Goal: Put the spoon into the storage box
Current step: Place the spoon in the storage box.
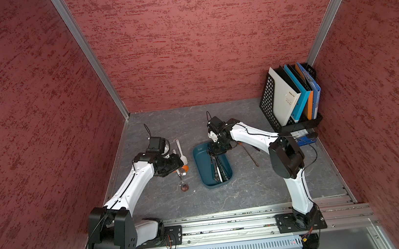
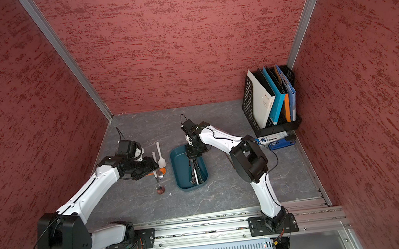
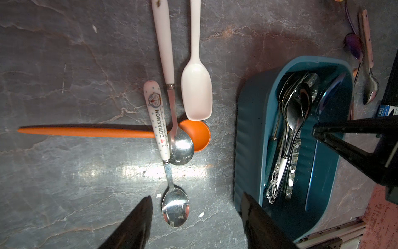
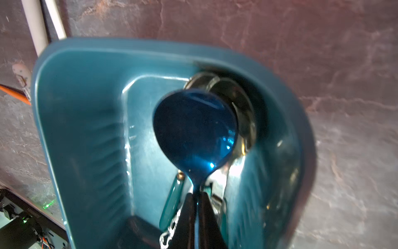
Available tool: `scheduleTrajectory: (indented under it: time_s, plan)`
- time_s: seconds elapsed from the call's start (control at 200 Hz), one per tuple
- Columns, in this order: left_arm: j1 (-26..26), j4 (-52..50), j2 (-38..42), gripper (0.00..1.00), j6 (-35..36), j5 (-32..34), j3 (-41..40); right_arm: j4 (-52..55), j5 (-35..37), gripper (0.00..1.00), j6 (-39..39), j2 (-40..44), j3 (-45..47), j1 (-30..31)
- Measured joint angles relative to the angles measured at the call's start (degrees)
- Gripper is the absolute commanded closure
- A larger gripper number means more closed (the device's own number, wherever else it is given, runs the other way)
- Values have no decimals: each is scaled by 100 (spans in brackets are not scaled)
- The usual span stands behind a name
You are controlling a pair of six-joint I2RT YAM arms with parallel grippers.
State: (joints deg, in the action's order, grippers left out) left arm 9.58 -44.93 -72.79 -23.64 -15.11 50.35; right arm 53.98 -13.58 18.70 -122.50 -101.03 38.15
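We note right hand [image 4: 197, 200] pinched on blue spoon [image 4: 193, 129] over storage box [image 4: 86, 129], left hand [image 3: 196, 196] wide; released high, it may bounce off piled spoons [image 3: 297, 112].

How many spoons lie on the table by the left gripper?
4: orange spoon, Doraemon spoon and white-handled steel spoon crossing over it, white plastic spoon beside them. None seems hidden.

Red textured walls [image 1: 196, 41], grey marbled tabletop [image 1: 239, 189]

Lab test booth: aluminium rail [image 1: 230, 225], red panels [image 1: 196, 41].
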Motion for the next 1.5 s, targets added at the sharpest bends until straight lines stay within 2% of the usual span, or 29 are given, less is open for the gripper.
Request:
scheduleTrajectory:
  time_s: [0.401, 0.591, 0.787, 0.897, 1.067, 1.283, 1.498]
  plan:
    - [11, -9, -61, 32, -11, 9, -74, 52, -199, 99, 42, -225, -157, -107]
    - [254, -122, -295, 32, -7, 175, 87, 79, -199, 95, 46, -256, -184, -109]
    - [485, -177, -455, 32, -9, 262, 317, 188, -166, 85, 44, -289, -234, -111]
    - [553, -225, -535, 32, -9, 343, 424, 201, -118, 74, 28, -291, -227, -114]
    - [625, -354, -625, 32, -9, 426, 599, 79, 11, 67, 13, -264, -48, -122]
    - [726, -520, -828, 32, -9, 540, 1008, 33, 225, 64, -181, 160, 98, -125]
    - [822, -684, -1106, 32, -7, 673, 1440, 44, 667, 63, -726, 927, 116, -140]
